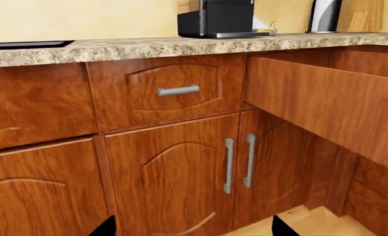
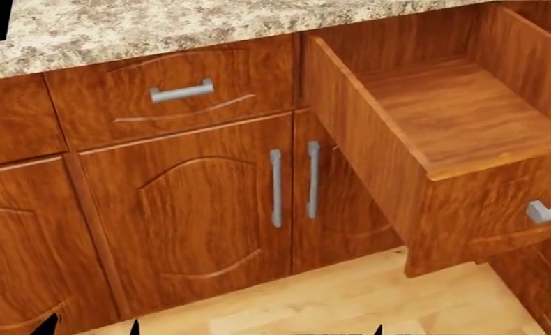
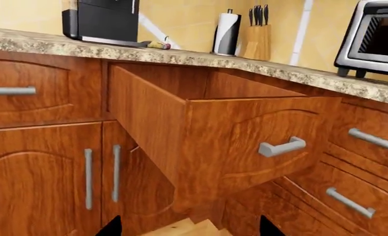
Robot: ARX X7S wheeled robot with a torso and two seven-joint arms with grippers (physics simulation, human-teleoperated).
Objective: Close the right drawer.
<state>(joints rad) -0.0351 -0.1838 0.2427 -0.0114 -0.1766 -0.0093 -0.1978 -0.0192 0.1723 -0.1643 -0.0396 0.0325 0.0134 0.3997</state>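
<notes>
Cabinet run: glossy reddish-brown fronts under a speckled stone countertop; the arched doors and the left drawer front sit flush.
Right drawer: pulled far out from under the countertop, its box empty in the head view, front panel facing the robot.
Bar handle: brushed silver, level across the middle of the panel; a flat push on the wood beside it, straight along the slide, looks safer than hooking the bar.
Stacked drawer fronts: just beside the open drawer; an off-centre shove could rack the box toward them.
Right gripper: only two dark fingertips show, apart, below the panel, touching nothing.
Left gripper: tips also spread, facing the closed doors, well clear of the drawer.
</notes>
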